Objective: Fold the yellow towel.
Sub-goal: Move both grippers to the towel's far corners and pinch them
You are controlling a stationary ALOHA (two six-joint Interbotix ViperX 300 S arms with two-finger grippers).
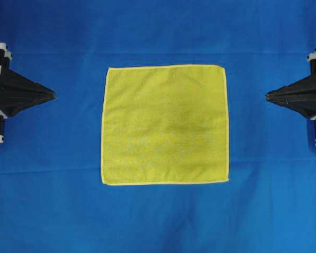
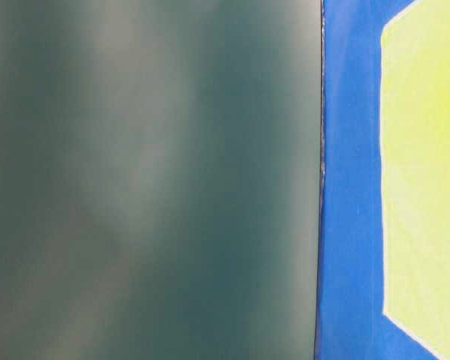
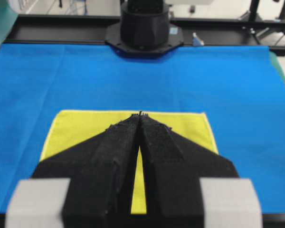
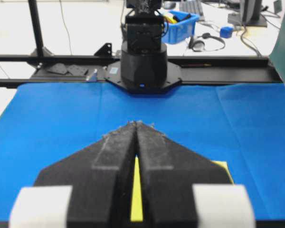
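A: Where was the bright yellow square microfibre towel with the paler stitched hem?

B: It lay spread flat and unfolded on the table covered with a blue cloth, between the two sets of black fingers and well apart from both. From overhead, its left edge faced the tips of the left fingers and its right edge faced the tips of the right fingers, with a strip of blue showing on either side.

A: And how did the fingers stand?

B: Both pairs were pressed together to a point and gripped nothing. In the left wrist view the left fingers met at the tips, the yellow towel lying beyond and below them. In the right wrist view the right fingers were likewise closed, with only a sliver of the yellow towel visible through the narrow gap near their base and a corner of it to their right.

A: Anything else beyond the fingertips?

B: The round black base of the opposite arm stood at the far edge of the blue cloth, straight ahead of the left fingers; the right wrist view showed the other black arm base the same way. The table-level view was mostly a blurred dark green surface, with a band of blue and part of the yellow towel at its right.
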